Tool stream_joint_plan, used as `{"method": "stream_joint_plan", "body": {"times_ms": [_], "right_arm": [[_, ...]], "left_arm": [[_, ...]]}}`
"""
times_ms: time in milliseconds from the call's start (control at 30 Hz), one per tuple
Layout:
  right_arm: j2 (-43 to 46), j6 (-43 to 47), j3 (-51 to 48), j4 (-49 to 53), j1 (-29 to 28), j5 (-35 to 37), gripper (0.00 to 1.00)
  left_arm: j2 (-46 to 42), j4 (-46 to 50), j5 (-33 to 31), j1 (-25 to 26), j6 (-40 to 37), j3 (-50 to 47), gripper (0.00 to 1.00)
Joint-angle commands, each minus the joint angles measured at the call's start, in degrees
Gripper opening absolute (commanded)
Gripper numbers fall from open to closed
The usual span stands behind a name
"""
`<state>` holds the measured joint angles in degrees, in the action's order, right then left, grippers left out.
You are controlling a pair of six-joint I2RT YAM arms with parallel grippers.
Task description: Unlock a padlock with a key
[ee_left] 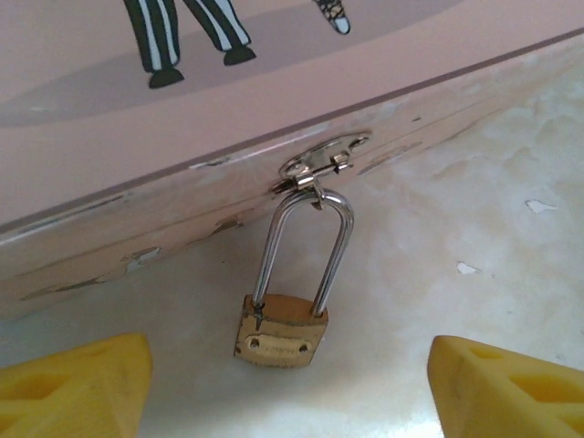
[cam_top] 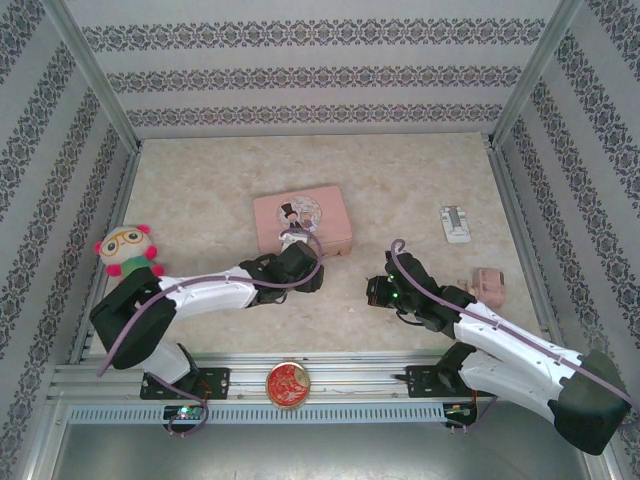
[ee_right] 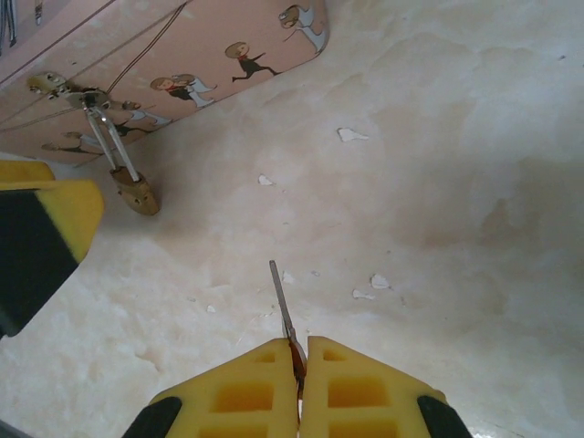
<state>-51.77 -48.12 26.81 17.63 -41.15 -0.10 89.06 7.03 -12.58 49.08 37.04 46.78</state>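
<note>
Brass padlock lies at ten o'clock from our key; left gripper gapes wide, right gripper pinches it

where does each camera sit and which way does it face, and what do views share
Top external: above and behind the bases, looking down on the table; left arm and right arm show, angled toward the pink tin box.
Left wrist: on the left arm, facing the box's edge and the padlock hooked through its hasp; left jaws open at the bottom corners.
Right wrist: on the right arm, looking down at the table; right jaws, bottom centre, shut on the key.
Shared: both wrist views catch the padlock and box.
</note>
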Motion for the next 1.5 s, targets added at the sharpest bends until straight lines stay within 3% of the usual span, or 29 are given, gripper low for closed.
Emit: {"method": "stream_joint_plan", "body": {"times_ms": [0, 233, 733, 867, 1033, 1267, 1467], "right_arm": [[-0.4, -1.5, -0.7, 1.5, -0.5, 3.3, 0.0], [-1.4, -1.8, 0.1, 2.9, -0.5, 4.8, 0.0], [-2.8, -0.8, 1.6, 4.1, 0.6, 5.5, 0.0], [-2.5, -0.8, 1.3, 4.1, 0.9, 5.7, 0.0], [-2.7, -0.6, 1.3, 3.8, 1.1, 5.6, 0.0], [-4.2, 0.0, 1.8, 3.1, 1.3, 5.0, 0.0], [-5.1, 0.2, 2.0, 2.7, 1.5, 4.8, 0.0]], "left_arm": [[3.2, 2.4, -2.9, 0.9, -1.5, 1.9, 0.72], [7.9, 2.5, -5.4, 0.8, -1.9, 4.6, 0.6], [15.3, 5.0, -7.7, 0.6, 0.9, 10.4, 0.49], [15.2, 3.7, -5.4, 0.6, 1.1, 10.4, 0.43], [14.6, 2.1, -2.8, 0.6, 2.6, 9.7, 0.43], [14.5, 2.6, -4.9, 0.6, 3.4, 9.4, 0.44], [14.3, 3.9, -7.3, 0.6, 3.0, 9.8, 0.35]]}}
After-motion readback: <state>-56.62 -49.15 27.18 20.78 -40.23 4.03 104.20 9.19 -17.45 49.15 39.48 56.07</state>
